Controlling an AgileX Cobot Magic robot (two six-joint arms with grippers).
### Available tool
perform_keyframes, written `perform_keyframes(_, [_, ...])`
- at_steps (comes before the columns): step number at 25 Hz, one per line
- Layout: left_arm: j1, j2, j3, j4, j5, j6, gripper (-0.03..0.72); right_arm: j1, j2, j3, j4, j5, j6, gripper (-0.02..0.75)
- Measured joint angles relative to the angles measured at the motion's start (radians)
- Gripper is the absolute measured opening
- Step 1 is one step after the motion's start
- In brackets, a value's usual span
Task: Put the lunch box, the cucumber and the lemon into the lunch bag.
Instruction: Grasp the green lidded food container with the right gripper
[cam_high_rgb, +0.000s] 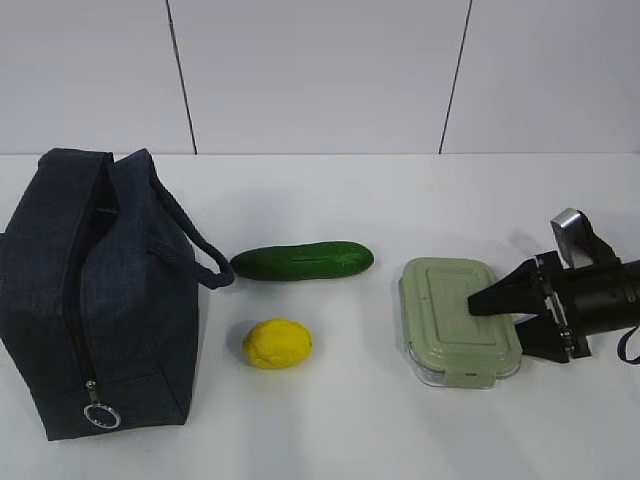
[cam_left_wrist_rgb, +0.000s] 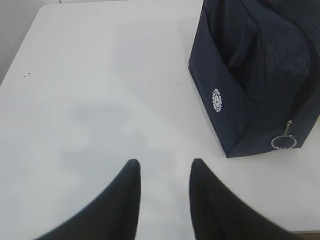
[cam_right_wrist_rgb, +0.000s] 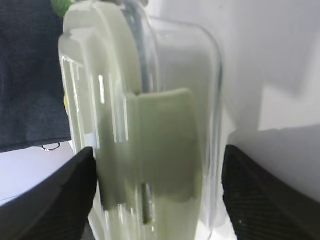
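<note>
The lunch box (cam_high_rgb: 445, 325), clear with a sage-green lid, lies flat on the table at the right. My right gripper (cam_high_rgb: 487, 312) reaches in from the right and is open, with one finger over the lid. In the right wrist view the fingers stand on either side of the lunch box (cam_right_wrist_rgb: 150, 125), the right one a little apart from it. The cucumber (cam_high_rgb: 302, 261) lies mid-table with the lemon (cam_high_rgb: 277, 343) in front of it. The navy lunch bag (cam_high_rgb: 100, 290) stands at the left, zipper open. My left gripper (cam_left_wrist_rgb: 165, 167) is open and empty over bare table, left of the bag (cam_left_wrist_rgb: 260, 75).
The bag's metal ring pull (cam_high_rgb: 101, 416) hangs at its near lower end and also shows in the left wrist view (cam_left_wrist_rgb: 283, 143). A strap handle (cam_high_rgb: 190, 250) droops toward the cucumber. A white panelled wall (cam_high_rgb: 320, 70) closes the back of the table.
</note>
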Motion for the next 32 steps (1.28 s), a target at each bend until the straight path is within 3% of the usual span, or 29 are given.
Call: perform_keyframes(32, [0.0,0.0,0.0,0.0,0.0,0.0,0.242,0.004,0.002,0.0,0.009,0.0,0.037,0.589])
